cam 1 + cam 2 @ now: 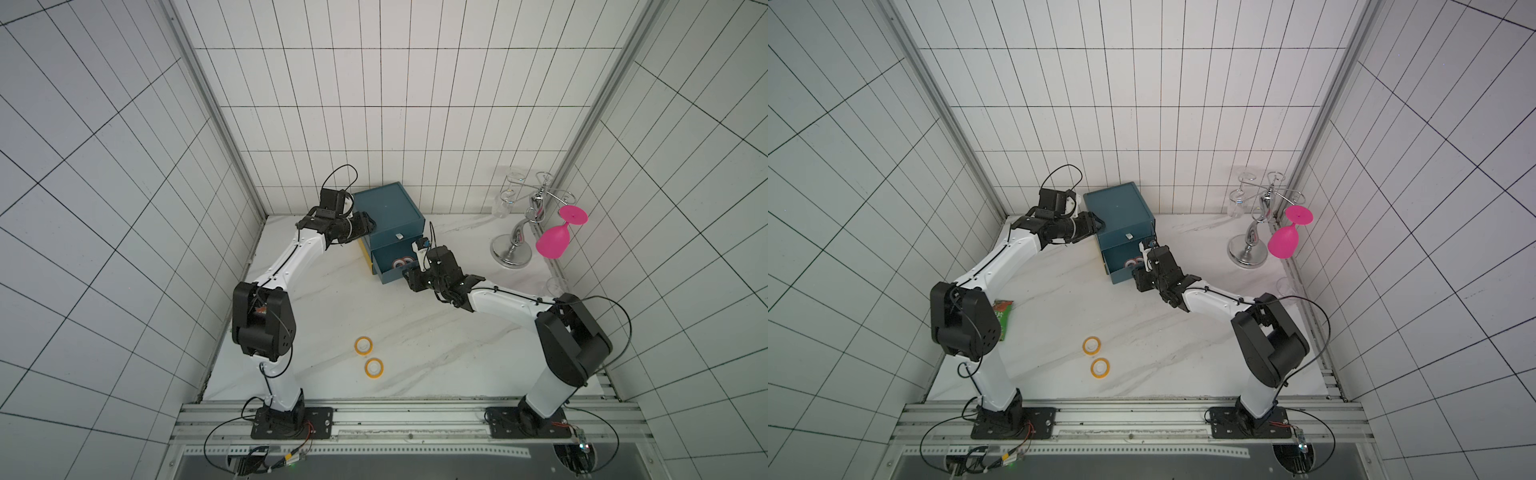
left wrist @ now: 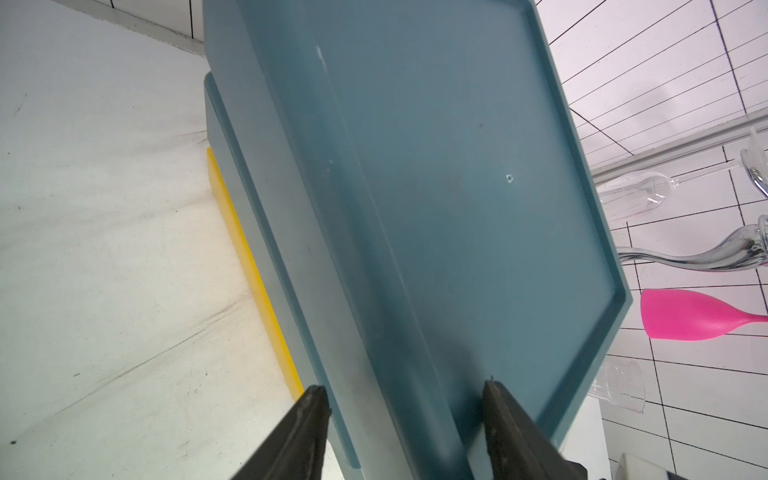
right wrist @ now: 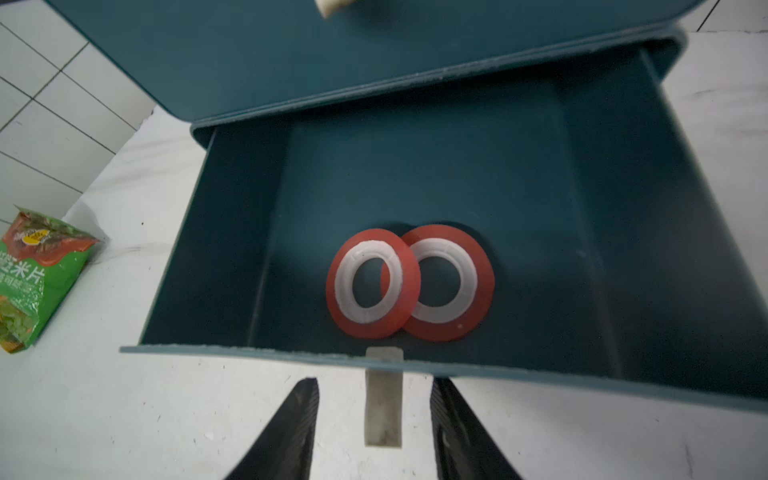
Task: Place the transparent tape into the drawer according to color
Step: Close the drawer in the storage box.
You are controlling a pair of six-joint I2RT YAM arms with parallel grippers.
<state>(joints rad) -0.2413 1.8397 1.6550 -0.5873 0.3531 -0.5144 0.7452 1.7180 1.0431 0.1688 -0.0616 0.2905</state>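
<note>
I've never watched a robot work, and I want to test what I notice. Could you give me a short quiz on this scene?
1. True or false: both red rolls lie in the open drawer of the cabinet.
2. How many yellow rolls lie on the table? A) one B) two C) four
3. Fill in: the right hand is open, with a finger on either side of the drawer's ____.

Key: 1 true; 2 B; 3 pull tab.
</note>
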